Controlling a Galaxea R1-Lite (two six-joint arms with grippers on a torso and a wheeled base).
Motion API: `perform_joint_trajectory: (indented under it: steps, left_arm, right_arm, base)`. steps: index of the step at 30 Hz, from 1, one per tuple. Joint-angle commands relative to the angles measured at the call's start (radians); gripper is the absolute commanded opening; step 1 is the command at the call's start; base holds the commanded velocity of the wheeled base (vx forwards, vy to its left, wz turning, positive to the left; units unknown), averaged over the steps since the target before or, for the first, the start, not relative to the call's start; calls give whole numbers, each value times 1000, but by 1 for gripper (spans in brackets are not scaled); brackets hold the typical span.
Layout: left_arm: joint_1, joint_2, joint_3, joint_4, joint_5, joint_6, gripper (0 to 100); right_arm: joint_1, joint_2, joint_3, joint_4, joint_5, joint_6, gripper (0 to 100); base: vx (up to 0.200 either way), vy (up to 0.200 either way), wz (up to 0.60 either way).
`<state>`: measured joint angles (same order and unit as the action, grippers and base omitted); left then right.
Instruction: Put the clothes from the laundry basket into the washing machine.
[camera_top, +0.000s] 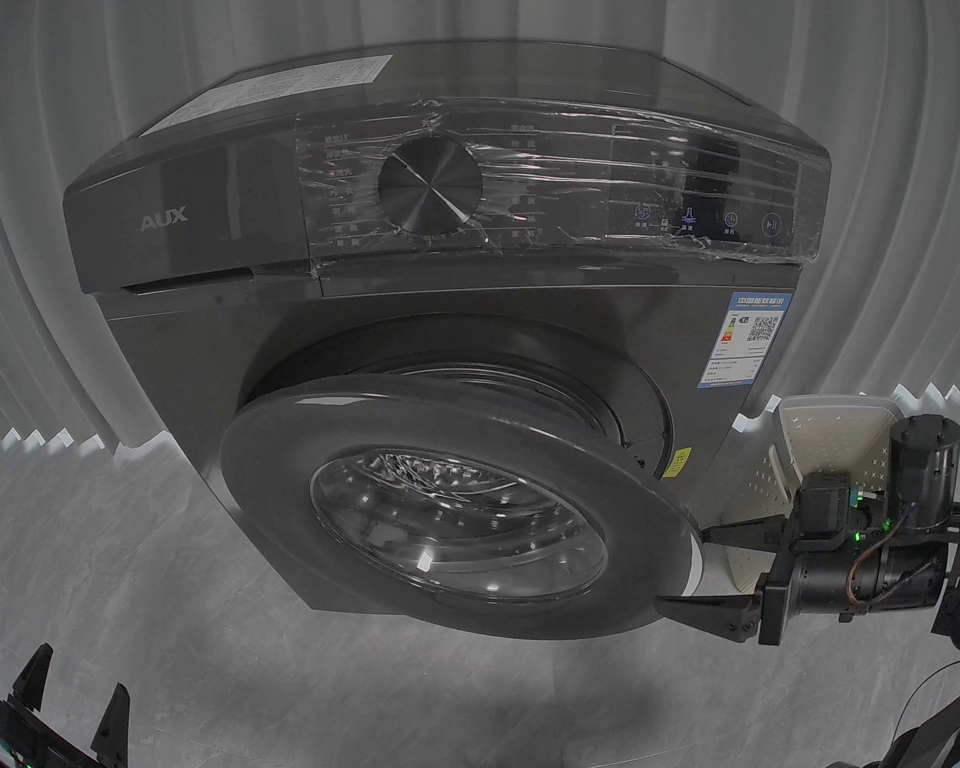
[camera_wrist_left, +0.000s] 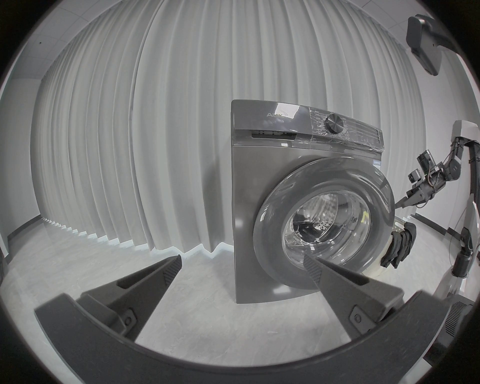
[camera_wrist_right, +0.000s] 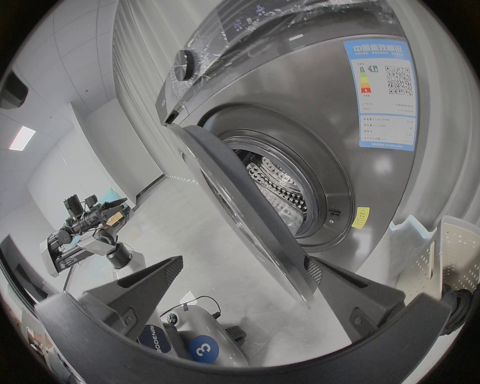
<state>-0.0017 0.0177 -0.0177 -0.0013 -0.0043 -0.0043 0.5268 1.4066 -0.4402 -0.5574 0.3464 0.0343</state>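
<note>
Straddling the free edge of the washing machine door (camera_top: 460, 520), the right gripper (camera_top: 716, 572) has its fingers (camera_top: 738, 534) spread wide, one to each side of the rim. It is not closed on the door. In the right wrist view the same gripper (camera_wrist_right: 242, 261) shows the door's (camera_wrist_right: 240, 210) edge running down close against one finger; contact cannot be confirmed.

The left gripper (camera_top: 75, 695) sits low at the robot's left, well apart from the machine, its fingers also set wide and holding nothing. From its own camera the left gripper (camera_wrist_left: 241, 260) faces the machine's front from a distance.

The door is partly open, hinged on the robot's left, with its glass porthole (camera_top: 455, 520) facing outward. Through the gap, the perforated metal drum (camera_wrist_right: 280, 185) is visible. The washing machine (camera_top: 200, 330) is dark grey, with a round dial (camera_top: 430, 185) on a control panel wrapped in clear film, and a blue-and-white label (camera_top: 745, 340) on the front at upper right.

The white perforated laundry basket (camera_top: 835, 440) stands just beside the machine on the robot's right, behind the right arm. A dark garment (camera_wrist_left: 400, 245) hangs low at that same side; what it rests on cannot be told.

Pale pleated curtains (camera_top: 880, 200) back the machine, which stands on a grey floor (camera_top: 100, 560).
</note>
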Motion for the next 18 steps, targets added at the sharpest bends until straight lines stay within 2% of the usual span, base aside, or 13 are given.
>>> perform_joint_trajectory:
  steps: [1, 7, 11, 13, 16, 17, 18]
  left_arm:
    - [-1, -16, 16, 0, 0, 0, 100]
    - [0, -16, 16, 0, 0, 0, 100]
    - [0, -16, 16, 0, 0, 0, 100]
    - [0, -16, 16, 0, 0, 0, 100]
    - [0, -16, 16, 0, 0, 0, 100]
    - [0, -16, 16, 0, 0, 0, 100]
    - [0, -16, 16, 0, 0, 0, 100]
  right_arm:
    - [5, -58, 20, -4, 0, 3, 100]
    - [-22, -101, -26, -6, 0, 9, 100]
    - [-110, -130, -78, -2, -17, 50, 100]
    - [-168, -123, -89, -2, -23, 50, 100]
    - [-202, -89, -92, -12, -29, 50, 100]
    - [-203, -72, -92, -13, -37, 50, 0]
    - [-200, -63, -91, -13, -44, 49, 0]
  base:
    - [0, 0, 0]
    - [0, 0, 0]
    - [0, 0, 0]
    - [0, 0, 0]
    - [0, 0, 0]
    - [0, 0, 0]
    - [0, 0, 0]
